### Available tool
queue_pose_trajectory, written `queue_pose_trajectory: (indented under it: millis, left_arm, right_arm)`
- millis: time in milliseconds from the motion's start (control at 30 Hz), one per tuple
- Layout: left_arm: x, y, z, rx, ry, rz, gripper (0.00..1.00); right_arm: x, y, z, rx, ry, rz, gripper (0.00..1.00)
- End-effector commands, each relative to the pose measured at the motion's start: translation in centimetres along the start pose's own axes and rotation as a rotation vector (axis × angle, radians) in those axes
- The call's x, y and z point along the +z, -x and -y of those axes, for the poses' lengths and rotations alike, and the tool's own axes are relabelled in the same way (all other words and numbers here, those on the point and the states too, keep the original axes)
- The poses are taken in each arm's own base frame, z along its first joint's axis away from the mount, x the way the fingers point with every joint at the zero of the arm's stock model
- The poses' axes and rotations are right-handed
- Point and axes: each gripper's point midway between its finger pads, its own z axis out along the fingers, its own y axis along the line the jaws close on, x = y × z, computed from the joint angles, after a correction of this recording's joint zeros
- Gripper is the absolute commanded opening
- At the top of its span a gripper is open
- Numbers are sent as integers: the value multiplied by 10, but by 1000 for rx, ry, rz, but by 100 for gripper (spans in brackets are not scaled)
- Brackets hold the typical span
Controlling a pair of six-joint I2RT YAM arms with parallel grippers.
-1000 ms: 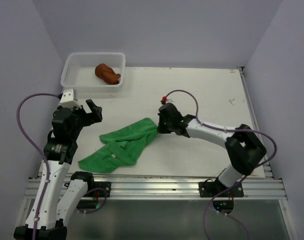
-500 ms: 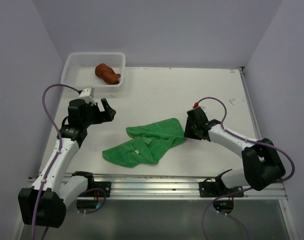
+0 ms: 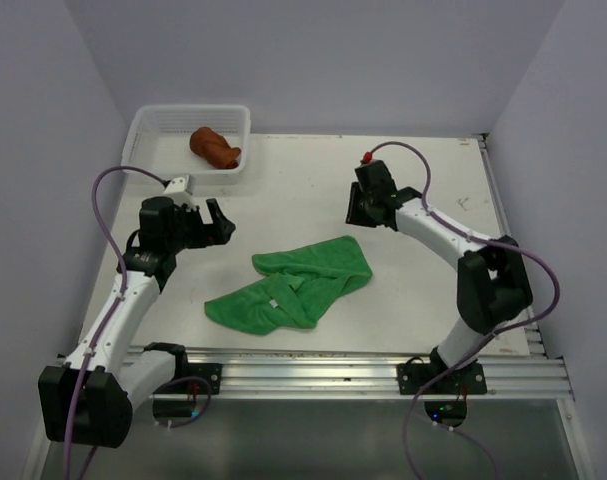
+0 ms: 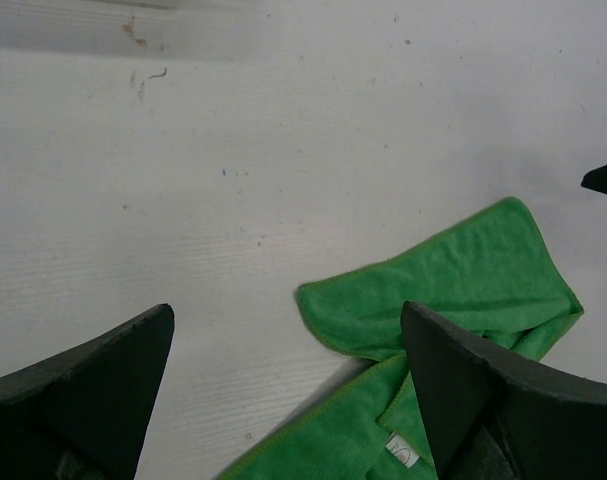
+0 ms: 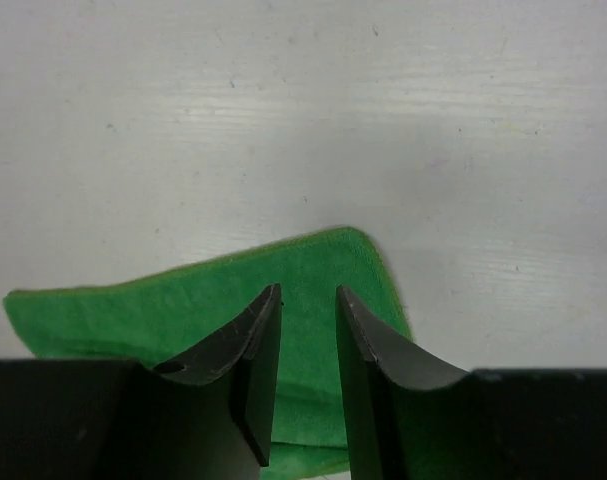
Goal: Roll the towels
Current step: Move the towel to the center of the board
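Observation:
The green towel (image 3: 293, 285) lies loosely folded and crumpled flat on the white table, apart from both grippers. The rust-brown towel (image 3: 215, 147) sits rolled up inside the white basket (image 3: 143, 130) at the far left. My left gripper (image 3: 221, 222) hovers left of the green towel (image 4: 463, 270), its jaws spread wide with nothing between them (image 4: 286, 310). My right gripper (image 3: 356, 213) hangs above the table just beyond the towel's far right corner (image 5: 183, 285). Its jaws (image 5: 308, 290) stand a narrow gap apart and hold nothing.
The table (image 3: 283, 190) is walled at the back and on both sides. A raised rail (image 3: 493, 200) runs along its right edge. A metal frame (image 3: 313, 365) lines the near edge by the arm bases.
The right gripper dragged the green towel to the right, let go of its corner, then rose and drew back toward the far side. The left arm reached forward toward the towel.

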Motion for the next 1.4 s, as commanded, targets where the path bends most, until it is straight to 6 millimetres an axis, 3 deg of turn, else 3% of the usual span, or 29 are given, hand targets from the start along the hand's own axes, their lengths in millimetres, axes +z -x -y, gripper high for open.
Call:
queue_pose_trajectory:
  millis: [0, 167, 367, 633, 833, 1033, 1267, 1367]
  left_arm:
    - [2, 9, 7, 42, -37, 29, 100]
    - [2, 9, 8, 40, -46, 30, 100]
    - [4, 6, 13, 31, -80, 17, 100]
    - [5, 5, 14, 22, -94, 12, 100]
    - [6, 3, 15, 20, -104, 6, 100]
    - [6, 2, 15, 18, -109, 1, 100]
    - [7, 0, 17, 15, -121, -7, 100]
    - [8, 0, 18, 14, -125, -9, 99]
  right_arm:
    - [20, -19, 3, -62, -21, -125, 32]
    - [43, -35, 21, -119, -100, -181, 31]
    - [53, -50, 28, -135, -108, -207, 34]
    - [63, -51, 29, -139, -112, -200, 36]
    - [70, -39, 32, -154, -145, -165, 36]
    - [80, -45, 35, -161, -161, -184, 36]
    - [83, -58, 42, -197, -178, -211, 27]
    - [81, -65, 47, -211, -197, -224, 16]
